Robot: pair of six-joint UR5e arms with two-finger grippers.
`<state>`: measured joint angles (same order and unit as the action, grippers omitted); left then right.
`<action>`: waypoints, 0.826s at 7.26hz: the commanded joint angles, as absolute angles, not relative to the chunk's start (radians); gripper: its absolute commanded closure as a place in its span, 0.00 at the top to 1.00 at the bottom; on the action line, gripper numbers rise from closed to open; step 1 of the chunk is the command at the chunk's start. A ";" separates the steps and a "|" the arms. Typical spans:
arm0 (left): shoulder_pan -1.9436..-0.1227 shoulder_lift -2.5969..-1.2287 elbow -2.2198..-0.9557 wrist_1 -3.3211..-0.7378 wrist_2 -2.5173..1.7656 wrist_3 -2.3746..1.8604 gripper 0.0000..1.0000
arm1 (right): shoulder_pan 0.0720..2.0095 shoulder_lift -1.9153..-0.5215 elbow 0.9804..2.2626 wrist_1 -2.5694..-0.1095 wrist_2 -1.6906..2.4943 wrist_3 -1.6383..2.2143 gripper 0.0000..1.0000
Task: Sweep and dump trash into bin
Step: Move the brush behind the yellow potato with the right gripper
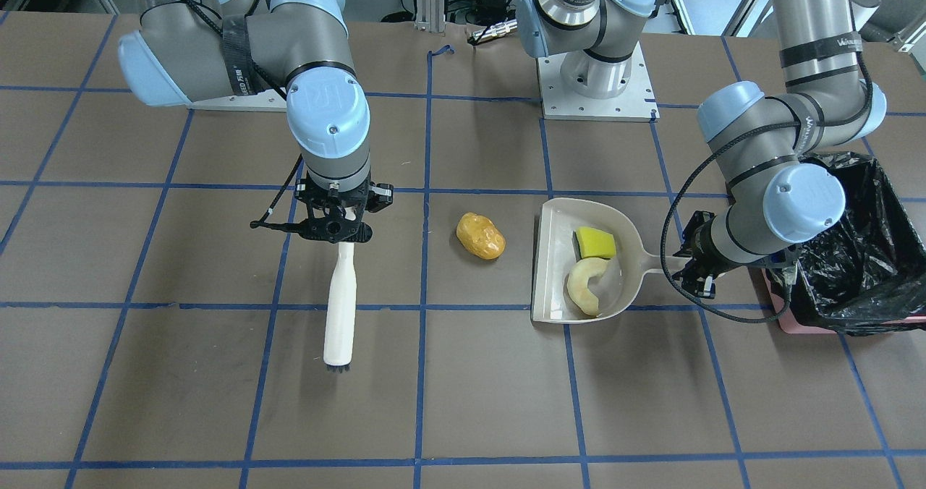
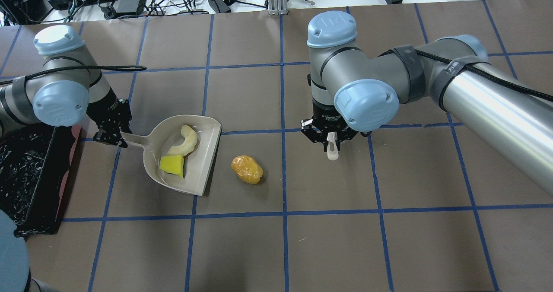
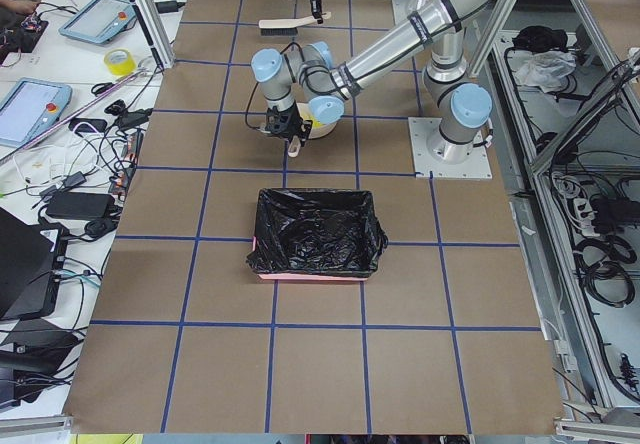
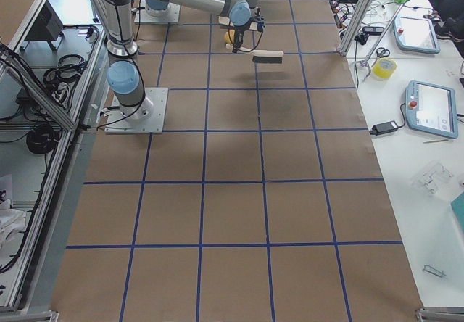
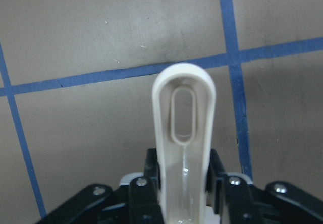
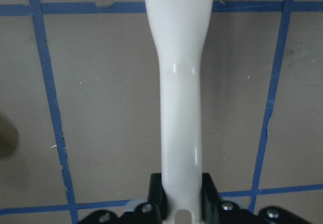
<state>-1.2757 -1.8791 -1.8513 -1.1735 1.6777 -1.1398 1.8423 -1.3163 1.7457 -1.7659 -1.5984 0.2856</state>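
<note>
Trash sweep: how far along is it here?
Done: yellow sponge piece and pale beige crescent piece lie in the beige plastic dustpan. In hand: left gripper grips its handle, right gripper the white brush. Left: glossy golden-brown lump on the table, then dumping into the black-bag-lined bin.

Bright, even overhead light throws soft, faint shadows on the worktop (image 1: 477,402) and glints off the bin (image 1: 868,257) liner; all views are reasonably sharp.

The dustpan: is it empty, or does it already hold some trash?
Partly filled. The dustpan holds the yellow sponge piece and the pale crescent piece; the golden-brown lump lies on the table outside it.
</note>
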 commanded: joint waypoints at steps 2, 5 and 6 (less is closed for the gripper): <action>-1.276 -1.879 -1.852 -1.173 1.678 -1.143 0.00 | 1.858 -1.318 1.746 -1.769 -1.598 0.317 0.09; -1.276 -1.879 -1.853 -1.173 1.678 -1.144 0.00 | 1.972 -1.368 1.773 -1.753 -1.598 0.504 0.08; -1.275 -1.879 -1.853 -1.173 1.678 -1.146 0.00 | 2.006 -1.380 1.820 -1.770 -1.594 0.590 0.07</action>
